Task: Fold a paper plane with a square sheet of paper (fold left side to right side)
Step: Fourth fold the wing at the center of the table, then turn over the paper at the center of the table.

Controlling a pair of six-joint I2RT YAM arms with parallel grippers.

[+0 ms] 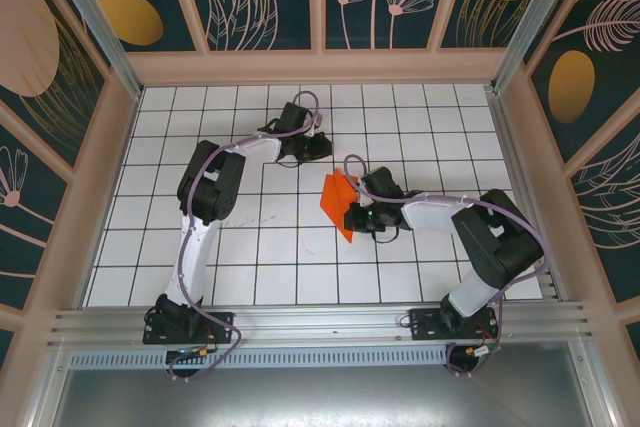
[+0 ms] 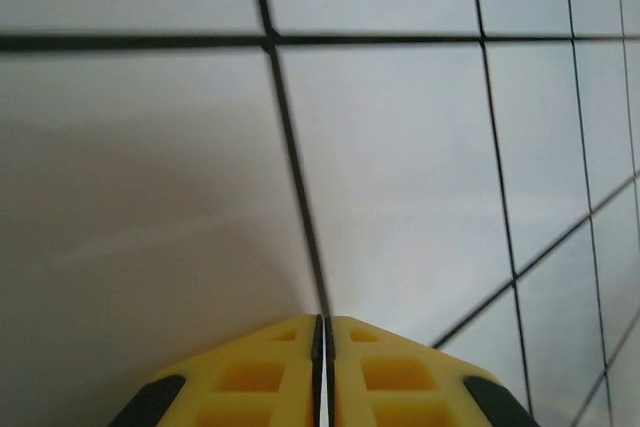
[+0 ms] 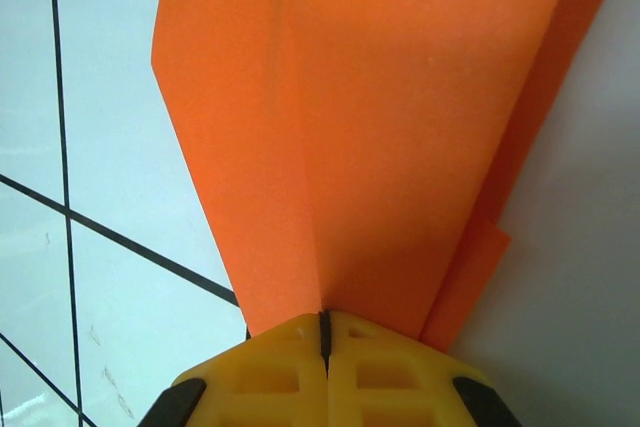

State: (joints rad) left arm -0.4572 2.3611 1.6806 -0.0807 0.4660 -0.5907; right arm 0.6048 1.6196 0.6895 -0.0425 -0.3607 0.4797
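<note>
The square sheet of paper is bright orange and folded into a narrow, pointed, creased shape, tilted up off the white grid table near the middle. In the right wrist view the paper shows a centre crease and layered flaps on its right side. My right gripper is shut on the paper's lower edge at the crease. Further back on the table, my left gripper is shut with nothing between its yellow fingers, hovering low over bare tiles, apart from the paper.
The table is a white grid with black lines. Wooden-framed patterned walls enclose it on the left, back and right. An aluminium rail with both arm bases runs along the near edge.
</note>
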